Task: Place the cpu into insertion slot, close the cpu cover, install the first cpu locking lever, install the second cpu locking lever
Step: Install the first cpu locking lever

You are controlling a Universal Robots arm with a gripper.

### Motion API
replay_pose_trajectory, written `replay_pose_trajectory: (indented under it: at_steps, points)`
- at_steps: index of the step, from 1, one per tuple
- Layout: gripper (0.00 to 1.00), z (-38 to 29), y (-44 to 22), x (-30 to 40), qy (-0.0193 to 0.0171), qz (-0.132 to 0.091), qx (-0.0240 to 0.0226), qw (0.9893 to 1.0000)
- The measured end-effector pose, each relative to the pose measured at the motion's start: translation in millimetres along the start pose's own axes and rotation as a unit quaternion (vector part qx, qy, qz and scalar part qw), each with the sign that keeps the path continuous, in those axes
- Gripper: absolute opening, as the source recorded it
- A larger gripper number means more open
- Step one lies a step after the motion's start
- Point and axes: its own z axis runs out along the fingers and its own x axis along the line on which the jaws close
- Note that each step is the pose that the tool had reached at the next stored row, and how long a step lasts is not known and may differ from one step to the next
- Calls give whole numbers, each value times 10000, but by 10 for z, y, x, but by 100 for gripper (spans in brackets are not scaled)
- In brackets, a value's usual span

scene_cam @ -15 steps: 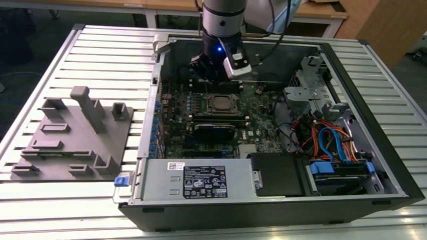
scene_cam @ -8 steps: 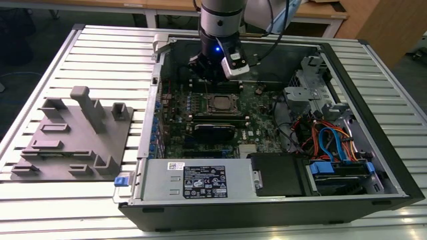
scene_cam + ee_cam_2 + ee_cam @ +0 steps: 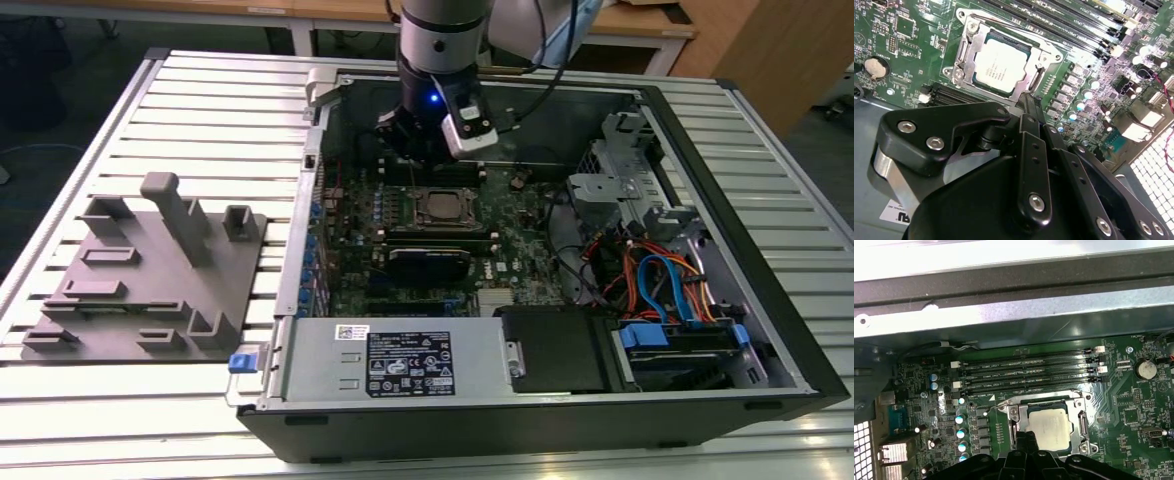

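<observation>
The cpu (image 3: 1001,65) (image 3: 1050,427) lies flat in the insertion slot (image 3: 960,62) (image 3: 1013,414) on the green board, its silvery top showing. The cpu cover (image 3: 1041,56) (image 3: 1080,405) lies down around it as a metal frame. My gripper (image 3: 1026,100) (image 3: 1024,436) hangs just above the socket's edge, beside the chip, shut with nothing between its fingers. In the exterior view the gripper (image 3: 416,160) reaches down into the open computer case just behind the cpu (image 3: 438,207). I cannot tell how the locking levers stand.
Long black memory slots (image 3: 1029,372) (image 3: 1064,25) run next to the socket. A coin battery (image 3: 1145,369) sits on the board. The case's metal wall (image 3: 1014,315) is close behind. A grey fixture block (image 3: 147,270) stands at the exterior view's left; cables and drive bays (image 3: 667,290) at its right.
</observation>
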Motion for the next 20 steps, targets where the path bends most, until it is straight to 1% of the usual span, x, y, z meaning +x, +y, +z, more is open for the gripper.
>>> replay_pose_trajectory:
  at_steps: [2, 6, 9, 20]
  points:
    - [10, 0, -2, 17, 0, -1, 0, 10000]
    - [10, -1, -14, 109, 0, -1, 0, 10000]
    - [10, -2, -19, 153, 0, -1, 0, 10000]
    - [10, -2, -22, 174, 0, -1, 0, 10000]
